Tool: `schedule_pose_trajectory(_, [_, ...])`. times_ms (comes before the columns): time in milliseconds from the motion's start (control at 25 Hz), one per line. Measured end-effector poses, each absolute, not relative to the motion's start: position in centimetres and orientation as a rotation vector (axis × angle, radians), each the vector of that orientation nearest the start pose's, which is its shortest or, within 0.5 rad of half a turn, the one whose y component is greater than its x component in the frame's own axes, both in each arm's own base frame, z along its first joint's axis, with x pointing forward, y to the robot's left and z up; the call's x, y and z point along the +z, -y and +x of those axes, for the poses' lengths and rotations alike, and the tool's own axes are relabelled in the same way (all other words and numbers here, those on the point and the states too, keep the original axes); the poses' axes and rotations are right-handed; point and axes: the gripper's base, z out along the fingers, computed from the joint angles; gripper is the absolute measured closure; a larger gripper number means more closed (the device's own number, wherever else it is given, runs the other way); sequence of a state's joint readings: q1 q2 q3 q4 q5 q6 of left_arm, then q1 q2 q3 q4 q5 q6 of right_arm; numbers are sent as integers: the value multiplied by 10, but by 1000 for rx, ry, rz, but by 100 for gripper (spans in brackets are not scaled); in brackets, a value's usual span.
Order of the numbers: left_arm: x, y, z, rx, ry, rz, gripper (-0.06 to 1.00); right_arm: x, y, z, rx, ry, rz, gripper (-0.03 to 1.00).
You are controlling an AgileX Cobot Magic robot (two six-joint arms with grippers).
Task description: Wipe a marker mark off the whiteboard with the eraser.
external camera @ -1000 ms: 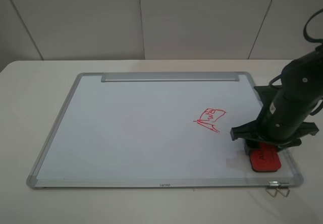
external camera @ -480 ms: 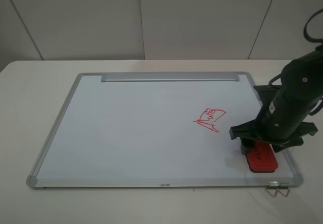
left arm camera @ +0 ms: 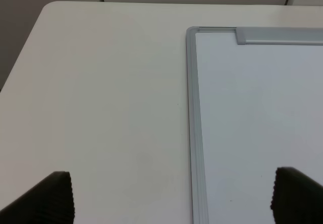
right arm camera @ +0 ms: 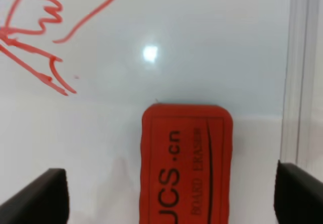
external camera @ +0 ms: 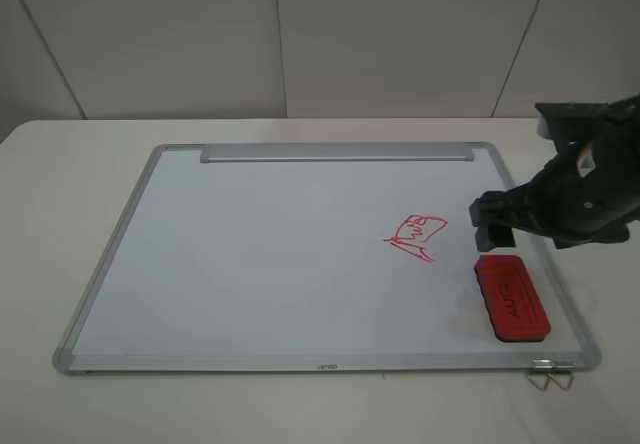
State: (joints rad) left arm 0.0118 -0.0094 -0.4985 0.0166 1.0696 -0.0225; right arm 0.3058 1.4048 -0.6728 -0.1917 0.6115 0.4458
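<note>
The red eraser (external camera: 512, 299) lies flat, lettering up, on the whiteboard (external camera: 250, 254) near its front right corner. My right gripper (external camera: 500, 229) hovers open just behind and above it, holding nothing. In the right wrist view the eraser (right arm camera: 185, 163) sits between the spread fingertips (right arm camera: 45, 193), apart from both. No round-face marker mark shows on the board. My left gripper (left arm camera: 171, 199) is open high over the table near the whiteboard's (left arm camera: 252, 108) front left corner, and is out of the exterior view.
An angular red scribble (external camera: 415, 237) with spiky lines sits left of the eraser, also in the right wrist view (right arm camera: 45, 27). The silver tray strip (external camera: 335, 153) runs along the board's far edge. A metal clip (external camera: 548, 374) hangs at the front right corner.
My right gripper has let go of the eraser, lifted and drawn back towards the far right. The eraser now lies free on the board.
</note>
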Motion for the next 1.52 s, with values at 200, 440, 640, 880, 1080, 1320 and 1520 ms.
schedule_pose_trajectory(200, [276,-1,-7,13,-2045,-36,17,224,-27,210,-31,-2730,101,24])
schedule_pose_trajectory(440, [276,-1,-7,13,-2045,-36,17,265,1,176,14,-2587,226,24])
schedule_pose_trajectory(640, [276,-1,-7,13,-2045,-36,17,294,2,136,41,-2464,182,24])
schedule_pose_trajectory(880, [276,-1,-7,13,-2045,-36,17,315,2,87,13,-2319,95,23])
schedule_pose_trajectory(1080, [276,-1,-7,13,-2045,-36,17,323,1,49,33,-2203,87,23])
schedule_pose_trajectory(1320, [276,-1,-7,13,-2045,-36,17,325,0,18,47,-2072,80,23])
schedule_pose_trajectory(1520, [276,-1,-7,13,-2045,-36,17,309,1,-4,37,-1983,71,23])
